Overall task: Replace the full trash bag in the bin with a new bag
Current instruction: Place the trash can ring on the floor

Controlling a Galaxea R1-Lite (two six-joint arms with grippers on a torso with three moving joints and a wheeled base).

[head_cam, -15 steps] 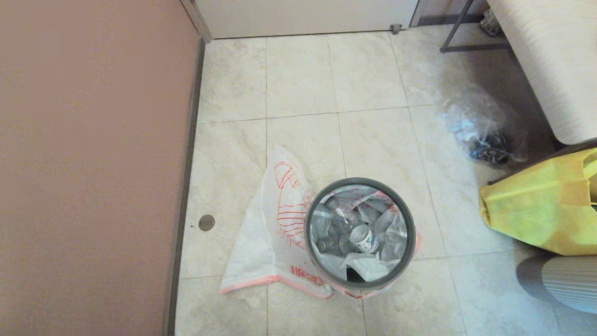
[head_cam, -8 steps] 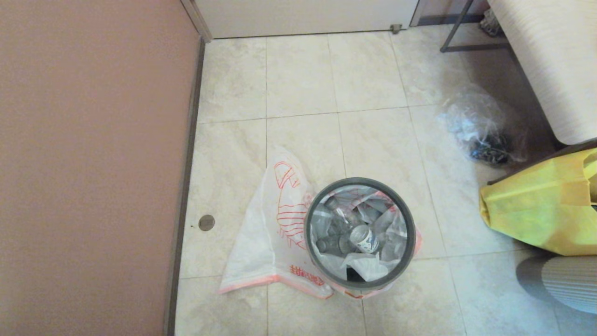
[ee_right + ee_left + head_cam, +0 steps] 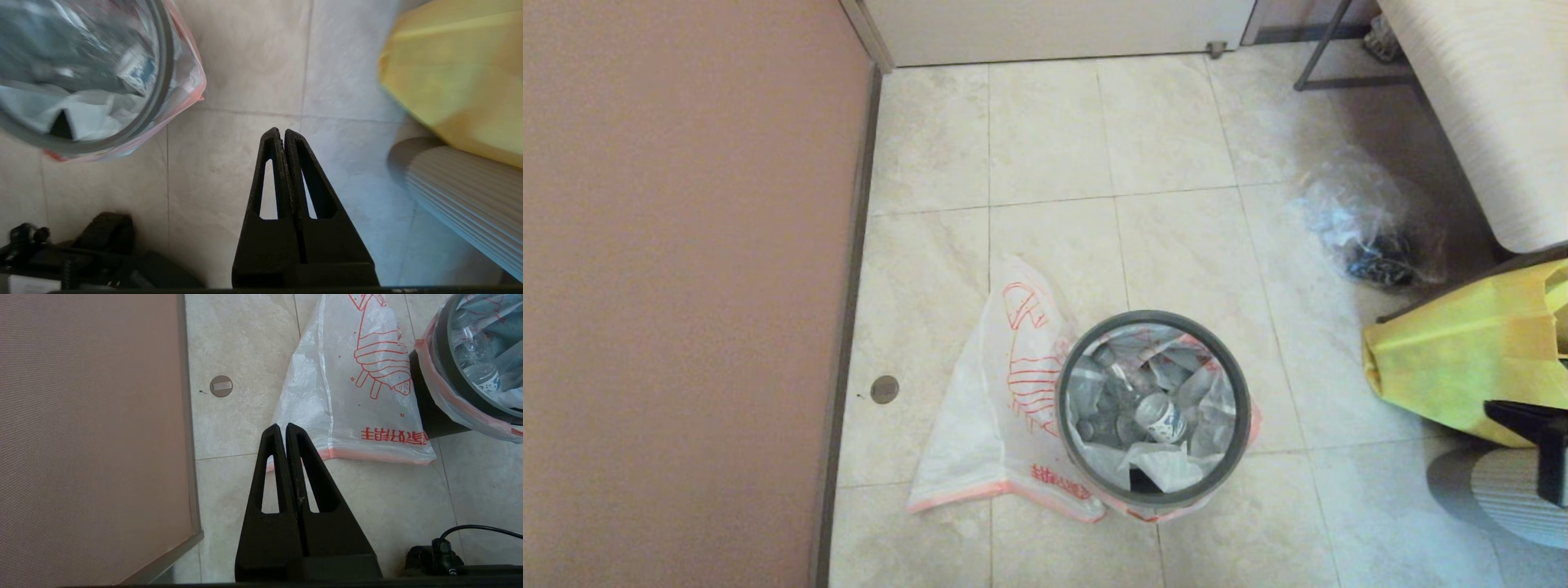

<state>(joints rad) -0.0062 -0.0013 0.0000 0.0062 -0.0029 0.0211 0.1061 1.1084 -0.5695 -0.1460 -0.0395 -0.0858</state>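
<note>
- The left pincer (image 3: 282,426) is clenched with nothing in it and hangs parked above the floor tiles (image 3: 1045,131), beside the brown wall panel (image 3: 686,286).
- The new bag (image 3: 988,408) lies flat on the floor, touching the bin at its 9 o'clock side. It is a thin film with a red drawing, so I judge it very light, limp and slippery; the pink-orange hem at its near edge seems the best place to pinch it.
- The bin (image 3: 1152,320) stands in the middle of the floor with its grey ring on top. The full trash bag (image 3: 1176,469) is inside it, its pink-orange band folded out over the rim. With bottles and a cup inside it should be bulky but not heavy, and soft; I would take it at the band, near 5 o'clock.
- The right pincer (image 3: 282,132) is clenched and empty, at about 3 o'clock from the bin, well apart from it, in front of the yellow bag (image 3: 1462,359).
</note>
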